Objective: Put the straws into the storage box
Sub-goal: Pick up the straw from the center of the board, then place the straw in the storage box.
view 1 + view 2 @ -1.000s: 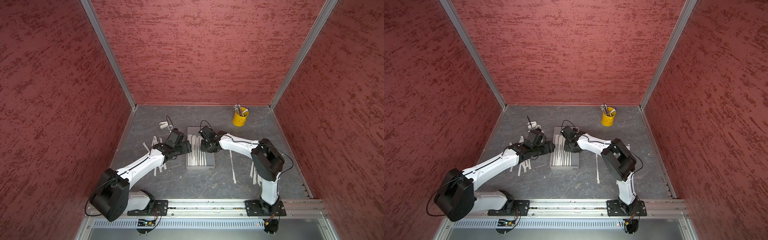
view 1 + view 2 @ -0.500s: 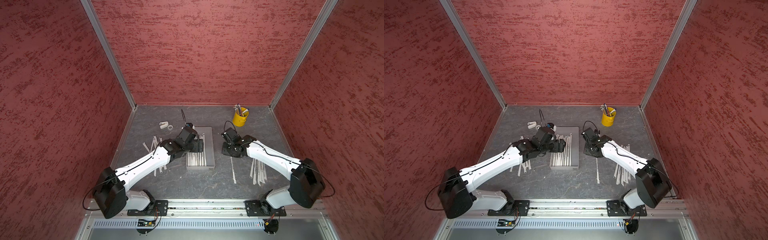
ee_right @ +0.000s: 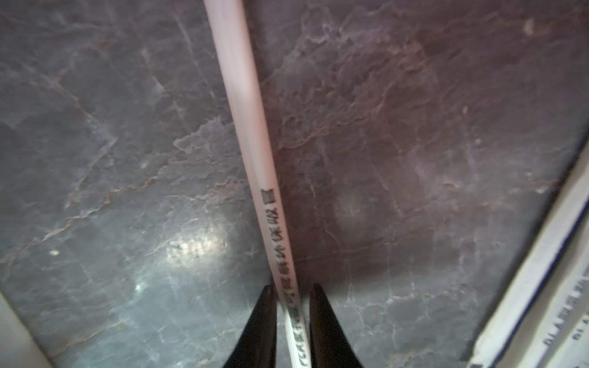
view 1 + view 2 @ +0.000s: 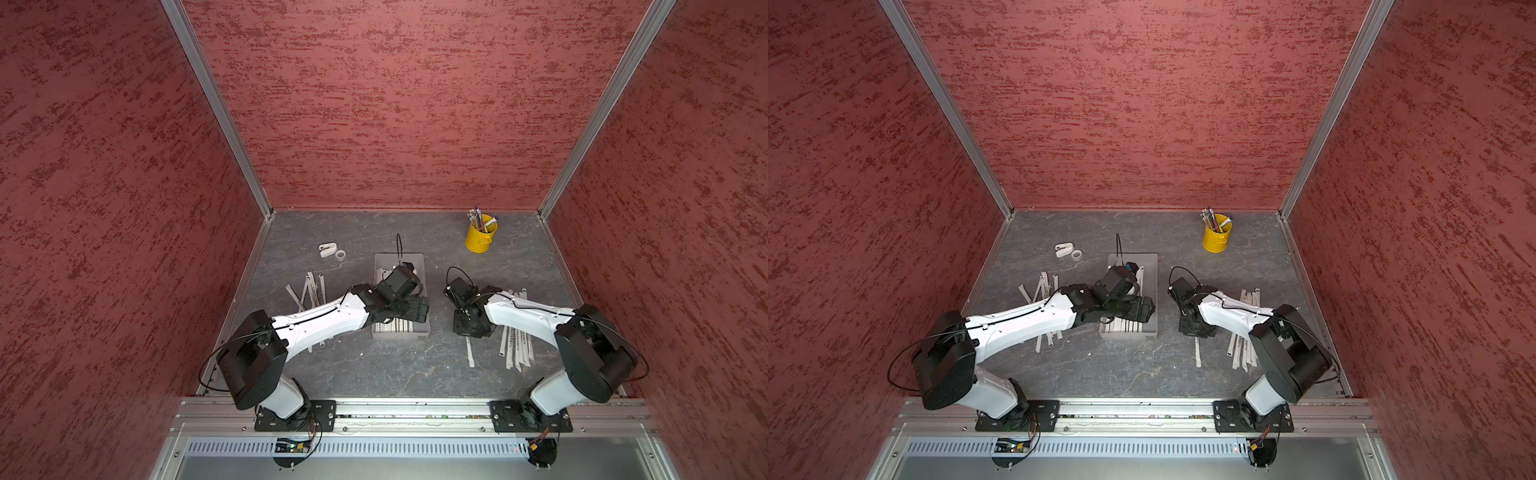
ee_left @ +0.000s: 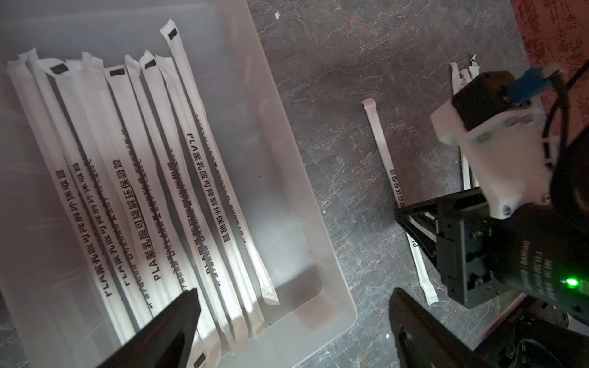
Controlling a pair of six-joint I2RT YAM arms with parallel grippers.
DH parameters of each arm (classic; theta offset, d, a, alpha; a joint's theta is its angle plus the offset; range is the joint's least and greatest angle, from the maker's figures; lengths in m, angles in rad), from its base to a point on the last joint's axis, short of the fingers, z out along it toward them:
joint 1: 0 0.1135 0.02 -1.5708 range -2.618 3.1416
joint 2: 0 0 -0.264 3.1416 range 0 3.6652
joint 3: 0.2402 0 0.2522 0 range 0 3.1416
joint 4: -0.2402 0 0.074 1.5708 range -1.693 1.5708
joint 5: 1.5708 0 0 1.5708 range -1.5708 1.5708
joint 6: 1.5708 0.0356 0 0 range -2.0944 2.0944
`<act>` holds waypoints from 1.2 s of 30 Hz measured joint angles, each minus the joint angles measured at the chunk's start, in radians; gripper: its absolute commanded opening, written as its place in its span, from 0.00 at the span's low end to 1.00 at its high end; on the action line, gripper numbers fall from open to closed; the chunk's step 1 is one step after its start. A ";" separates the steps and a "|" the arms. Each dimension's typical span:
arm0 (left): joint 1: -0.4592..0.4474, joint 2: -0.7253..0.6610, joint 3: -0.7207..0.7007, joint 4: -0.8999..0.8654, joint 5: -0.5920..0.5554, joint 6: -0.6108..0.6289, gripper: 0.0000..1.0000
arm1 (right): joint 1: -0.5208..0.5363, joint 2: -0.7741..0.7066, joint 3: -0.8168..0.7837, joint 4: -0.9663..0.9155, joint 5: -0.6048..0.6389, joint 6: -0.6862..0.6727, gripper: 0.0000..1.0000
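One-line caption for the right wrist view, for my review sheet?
Right end effector straddling one white paper-wrapped printed straw lying on grey marbled tabletop.

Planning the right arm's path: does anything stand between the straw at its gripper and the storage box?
The table between straw and storage box is bare, but the open left gripper hovers over the box's near end.

Both top views high over the whole table (image 4: 374, 374); wrist views close, downward (one shared straw (image 3: 251, 127)).
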 measured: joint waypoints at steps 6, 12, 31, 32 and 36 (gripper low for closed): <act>0.005 -0.002 -0.001 0.006 -0.008 0.000 0.95 | -0.003 0.004 0.002 0.031 -0.002 -0.023 0.08; 0.049 -0.064 -0.021 -0.042 -0.120 -0.005 0.97 | 0.016 -0.020 0.133 -0.039 -0.001 -0.056 0.07; 0.340 -0.382 -0.219 -0.107 -0.184 -0.003 1.00 | 0.193 0.385 0.657 -0.016 0.007 -0.045 0.08; 0.341 -0.391 -0.227 -0.099 -0.179 -0.004 1.00 | 0.190 0.393 0.657 -0.019 0.008 -0.045 0.08; 0.346 -0.421 -0.257 -0.076 -0.157 -0.009 1.00 | 0.184 0.420 0.658 -0.023 0.008 -0.045 0.08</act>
